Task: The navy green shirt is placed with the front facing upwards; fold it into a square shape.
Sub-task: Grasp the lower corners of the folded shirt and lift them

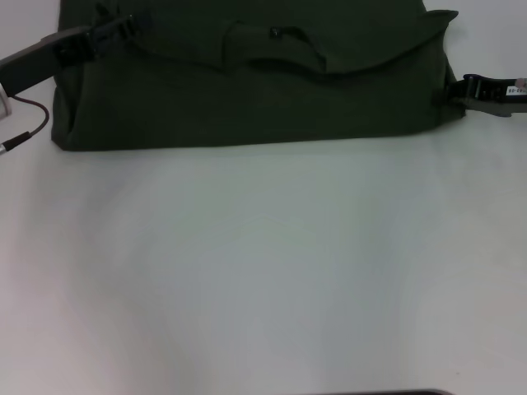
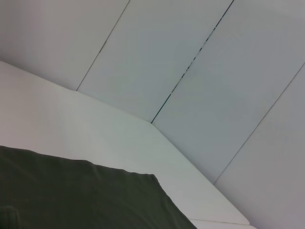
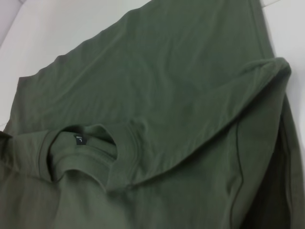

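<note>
Left gripper far left, right gripper far right, both low

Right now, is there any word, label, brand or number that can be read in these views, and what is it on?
Nothing can be read for certain.
Small dark neck label inside the ribbed collar of the dark olive-green cotton shirt: one pale mark, too small to read.
White sticker on the right gripper: dark marks, blurred, unreadable.
No chest print shows; the shirt lies folded.
</note>
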